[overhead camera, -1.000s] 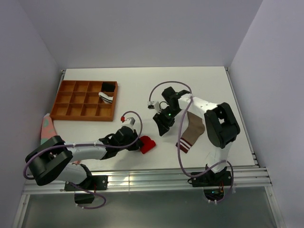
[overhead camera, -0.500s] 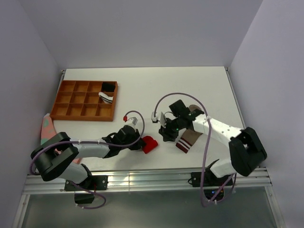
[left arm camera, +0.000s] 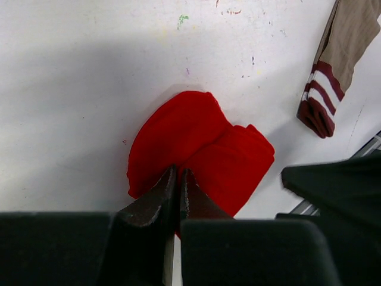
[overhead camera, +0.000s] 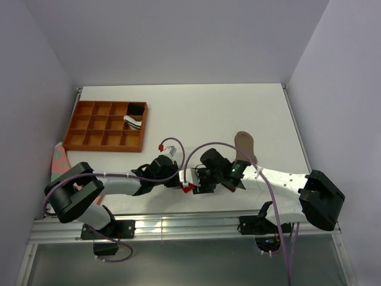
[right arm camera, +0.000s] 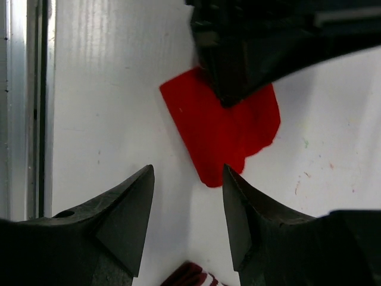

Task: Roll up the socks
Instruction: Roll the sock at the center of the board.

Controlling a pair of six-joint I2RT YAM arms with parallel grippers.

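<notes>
Okay, your left claw (left arm camera: 178, 174) pinches the folded bright red fabric sock (left arm camera: 205, 146); right claw (right arm camera: 187, 171) gapes empty at its 3 o'clock.

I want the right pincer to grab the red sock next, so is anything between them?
Nothing visible: only bare table lies between the open right pincer and the red sock. The left pincer is pinched on the sock's far side, not in that path.

Tray (overhead camera: 104, 148) upper left of table (overhead camera: 196, 107); bunched sock (left arm camera: 202, 152) lower centre under left claw (left arm camera: 176, 173); long sock (overhead camera: 244, 146) right of it.
</notes>
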